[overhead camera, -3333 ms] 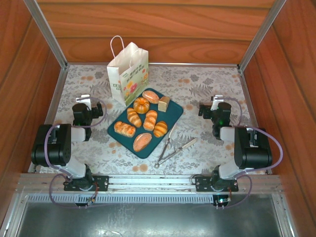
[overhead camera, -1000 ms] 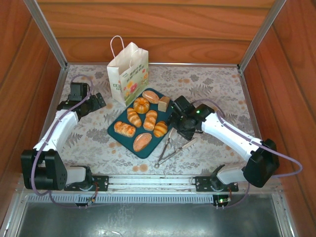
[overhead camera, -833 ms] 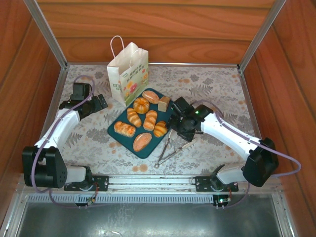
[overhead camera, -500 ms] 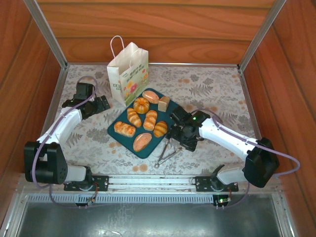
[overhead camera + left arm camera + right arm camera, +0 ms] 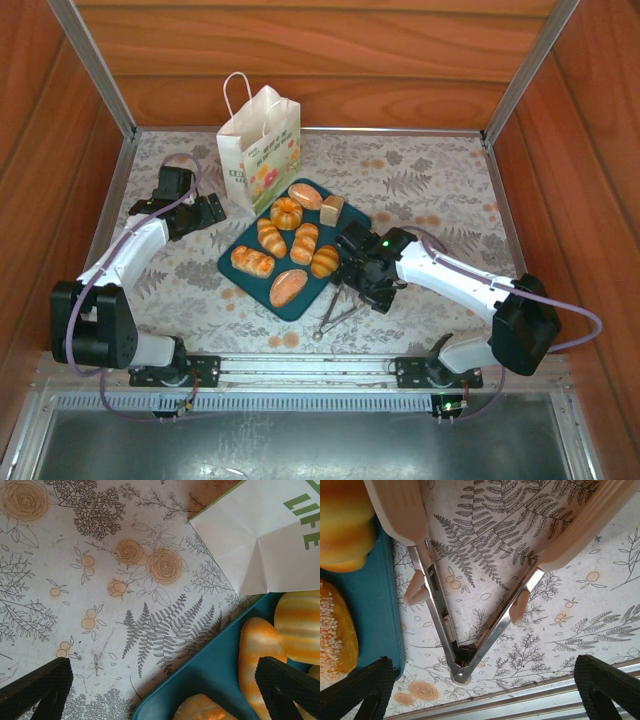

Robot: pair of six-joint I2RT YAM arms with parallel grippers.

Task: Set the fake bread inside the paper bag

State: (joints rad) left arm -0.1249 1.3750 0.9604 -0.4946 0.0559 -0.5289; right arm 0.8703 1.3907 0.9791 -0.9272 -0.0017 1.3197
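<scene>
The right wrist view resolved the bare metal tongs (image 5: 461, 667), with cream tips and a spring hinge, a thin sliver from above. The left wrist view read green lettering on the white paper bag (image 5: 260, 535). Overhead: eight glossy golden fake bread (image 5: 304, 243) pieces on one dark teal rounded tray (image 5: 260, 284), one bag, one tongs. The left gripper (image 5: 205, 212) and right gripper (image 5: 362, 285) gaped open, and the bread lay between them, outside both jaws.

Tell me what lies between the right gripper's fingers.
Metal tongs, lying in a V on the tablecloth below the open right gripper, per the right wrist view.
</scene>
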